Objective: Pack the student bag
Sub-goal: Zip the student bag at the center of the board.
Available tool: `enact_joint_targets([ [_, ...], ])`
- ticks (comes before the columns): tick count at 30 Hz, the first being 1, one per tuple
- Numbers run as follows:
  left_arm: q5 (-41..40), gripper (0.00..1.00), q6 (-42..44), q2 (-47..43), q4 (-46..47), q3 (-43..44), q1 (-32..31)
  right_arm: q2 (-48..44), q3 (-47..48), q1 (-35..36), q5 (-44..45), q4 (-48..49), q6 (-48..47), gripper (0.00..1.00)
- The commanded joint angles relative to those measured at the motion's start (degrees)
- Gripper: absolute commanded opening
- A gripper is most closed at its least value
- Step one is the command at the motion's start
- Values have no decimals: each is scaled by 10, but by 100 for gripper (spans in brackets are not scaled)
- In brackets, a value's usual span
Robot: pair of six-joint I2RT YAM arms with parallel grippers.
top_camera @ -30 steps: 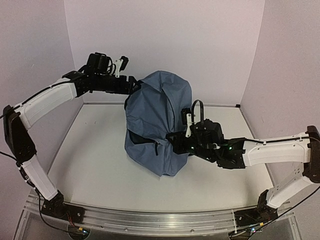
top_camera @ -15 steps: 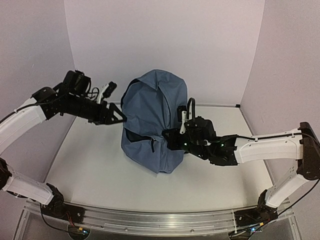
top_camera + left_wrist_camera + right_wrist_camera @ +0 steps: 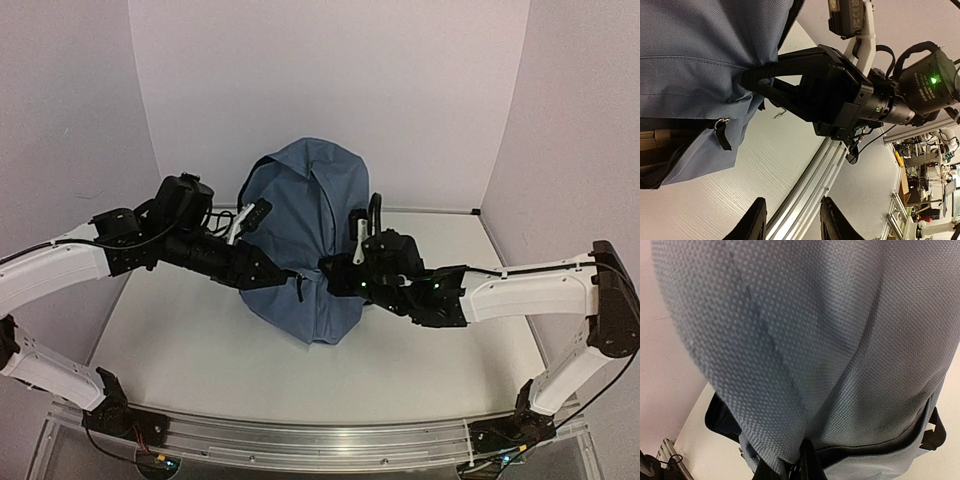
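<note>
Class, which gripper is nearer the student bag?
Right. The right gripper pinches fabric of the student bag; the left gripper hovers open, just short of it.

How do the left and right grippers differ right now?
The left gripper is open and empty; the right gripper is pinched shut on the bag. The left gripper reaches in from the left, the right gripper from the right. Both are low at the bag's front.

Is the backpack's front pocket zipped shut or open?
Open. On the student bag, the front pocket zipper gapes in the left wrist view, showing something brown inside; its pull tab hangs loose.
</note>
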Motion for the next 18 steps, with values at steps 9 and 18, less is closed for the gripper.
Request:
enact_joint_targets([
  [9, -134, 28, -10, 101, 68, 2, -27, -5, 43, 6, 4, 67, 9, 0],
  [18, -167, 30, -8, 144, 73, 30, -28, -4, 40, 6, -4, 68, 11, 0],
])
